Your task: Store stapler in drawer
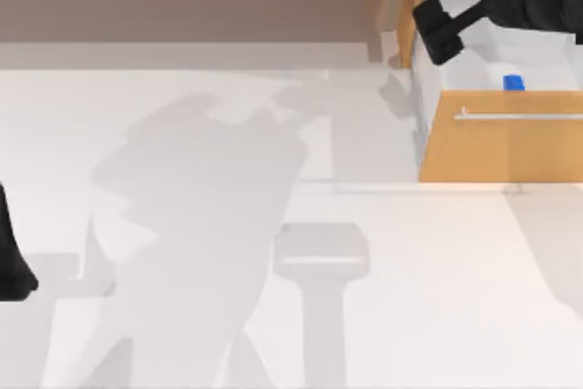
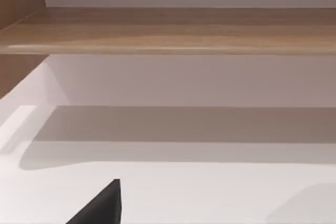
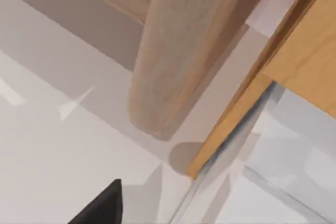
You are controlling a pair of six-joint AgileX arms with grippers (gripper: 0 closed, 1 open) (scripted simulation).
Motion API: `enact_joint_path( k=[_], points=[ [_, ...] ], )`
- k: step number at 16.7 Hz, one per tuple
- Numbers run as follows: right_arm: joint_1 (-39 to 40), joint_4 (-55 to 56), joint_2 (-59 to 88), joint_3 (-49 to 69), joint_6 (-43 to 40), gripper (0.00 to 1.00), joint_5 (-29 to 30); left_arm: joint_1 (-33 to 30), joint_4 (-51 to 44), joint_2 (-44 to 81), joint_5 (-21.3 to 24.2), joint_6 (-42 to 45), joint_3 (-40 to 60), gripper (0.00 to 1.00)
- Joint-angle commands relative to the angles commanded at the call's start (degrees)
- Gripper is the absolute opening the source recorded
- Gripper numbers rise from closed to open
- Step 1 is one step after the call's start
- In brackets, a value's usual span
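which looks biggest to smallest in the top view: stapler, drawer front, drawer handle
1. drawer front panel, by far the largest
2. handle, a thin bar nearly as wide as the visible front
3. stapler, smallest, a blue bit showing inside the drawer

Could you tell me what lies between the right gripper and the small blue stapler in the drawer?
In the top view, just bare white drawer interior separates the right gripper from the small bright blue stapler behind the orange-brown wooden drawer front.

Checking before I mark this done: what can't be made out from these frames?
- Stapler: top view, mostly hidden behind the drawer front, so how it lies is unclear.
- Right claw: top view, seen end-on; finger spread unreadable.
- Left arm: cut off by the top view's left edge.
- Drawer's right side: past the top view's edge.
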Motion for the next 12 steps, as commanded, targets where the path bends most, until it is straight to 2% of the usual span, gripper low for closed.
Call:
enact_joint_path(
  k=[6, 12],
  points=[
    [9.17, 41.92, -4.91, -27.9, -24.06, 1.0, 3.48, 0.0, 0.0, 0.0, 0.0, 0.0, 0.0, 1.0],
    [12.83, 78.34, -2.61, -51.92, -48.64, 1.0, 12.63, 0.0, 0.0, 0.0, 0.0, 0.0, 0.0, 1.0]
  ],
)
